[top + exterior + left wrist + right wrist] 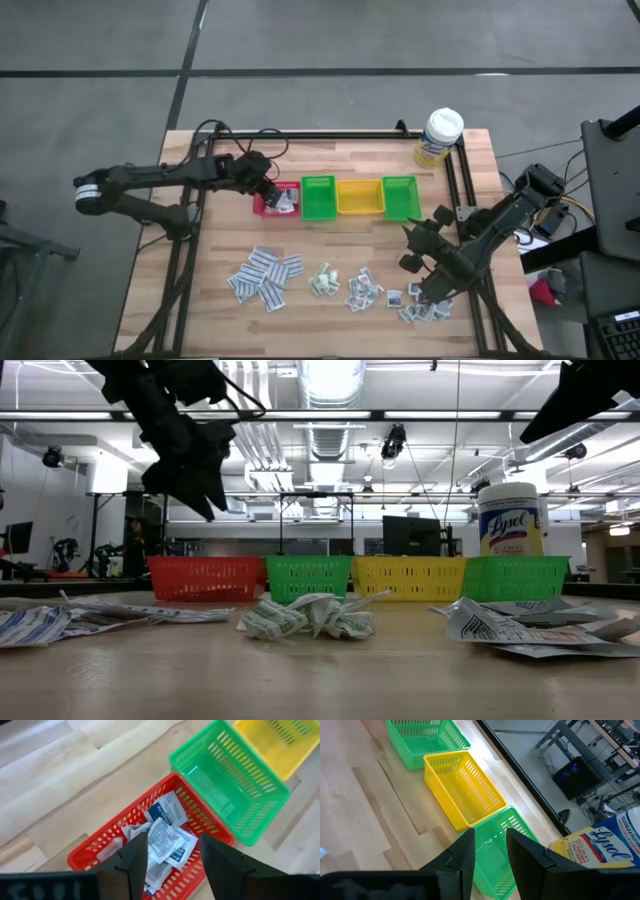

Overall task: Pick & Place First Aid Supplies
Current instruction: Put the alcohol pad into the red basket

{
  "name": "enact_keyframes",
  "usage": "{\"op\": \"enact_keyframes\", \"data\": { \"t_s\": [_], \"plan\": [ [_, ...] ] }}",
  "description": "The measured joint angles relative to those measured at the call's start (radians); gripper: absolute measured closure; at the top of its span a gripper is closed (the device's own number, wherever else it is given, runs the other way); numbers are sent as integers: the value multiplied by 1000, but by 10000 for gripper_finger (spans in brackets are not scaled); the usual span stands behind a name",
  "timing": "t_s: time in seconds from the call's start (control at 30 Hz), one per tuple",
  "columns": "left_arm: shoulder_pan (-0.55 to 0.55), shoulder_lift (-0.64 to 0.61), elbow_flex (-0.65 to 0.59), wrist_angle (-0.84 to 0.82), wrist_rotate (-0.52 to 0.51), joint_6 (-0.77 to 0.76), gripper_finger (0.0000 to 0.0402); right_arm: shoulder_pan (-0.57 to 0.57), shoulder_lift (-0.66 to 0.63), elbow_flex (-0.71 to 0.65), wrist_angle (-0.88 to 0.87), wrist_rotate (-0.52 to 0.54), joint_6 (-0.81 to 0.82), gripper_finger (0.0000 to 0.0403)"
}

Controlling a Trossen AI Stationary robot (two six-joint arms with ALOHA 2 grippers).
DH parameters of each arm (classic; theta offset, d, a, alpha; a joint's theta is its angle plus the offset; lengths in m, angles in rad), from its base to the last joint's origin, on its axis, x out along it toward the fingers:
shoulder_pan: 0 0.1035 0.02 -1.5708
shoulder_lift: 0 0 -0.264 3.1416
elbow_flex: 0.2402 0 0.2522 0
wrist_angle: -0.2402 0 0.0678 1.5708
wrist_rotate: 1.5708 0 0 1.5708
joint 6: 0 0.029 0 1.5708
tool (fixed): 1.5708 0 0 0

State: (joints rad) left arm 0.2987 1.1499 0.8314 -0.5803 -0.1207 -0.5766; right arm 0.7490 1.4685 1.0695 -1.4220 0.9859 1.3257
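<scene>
On the pale wooden slatted worktop (200,300), four small slotted plastic bins stand in a row: a red bin (266,204), a green bin (318,198), a yellow bin (359,197) and a second green bin (400,197), with a white-capped bottle with a yellow label (439,137) standing behind that last bin, near the far right corner. The left gripper (272,190) hangs above the red bin with its two dark fingers (134,862) spread apart and nothing between them; in the left wrist view several flat white paper packets with blue and grey print (165,837) lie loose inside the red bin directly beneath the gap. The remaining first aid supplies lie on the near half of the worktop in loose heaps: strip-shaped white packets with blue print (265,277) to the left, a crumpled clump of white packets with green print (322,280) near the middle, and squarish white packets (365,290) spreading to the right. The right gripper (424,236) is raised above the worktop just in front of the right-hand green bin and beside the squarish packets; its fingers (465,855) stand apart with a narrow gap, and nothing is visible held between them.
</scene>
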Motion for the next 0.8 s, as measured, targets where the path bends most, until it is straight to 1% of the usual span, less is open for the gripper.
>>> {"op": "enact_keyframes", "data": {
  "t_s": [0.17,0.3,0.37,0.47,0.6,0.7,0.8],
  "plan": [
    [-25,-27,-2,-49,0,-19,229,2,0,0,0,-4,-13,289],
    [-97,-42,-2,-45,-3,39,230,2,0,0,0,-97,-73,294],
    [-144,-51,-3,-25,-30,94,229,2,0,-2,0,-178,-107,298],
    [-226,-63,-3,35,-102,178,230,2,0,-4,0,-344,-176,303],
    [-332,-86,-18,185,-208,296,230,2,0,-5,3,-567,-261,308],
    [-390,-113,-51,307,-254,366,230,2,0,-6,18,-684,-312,310],
    [-424,-148,-92,384,-258,393,230,2,0,-6,72,-756,-361,305]
  ]
}}
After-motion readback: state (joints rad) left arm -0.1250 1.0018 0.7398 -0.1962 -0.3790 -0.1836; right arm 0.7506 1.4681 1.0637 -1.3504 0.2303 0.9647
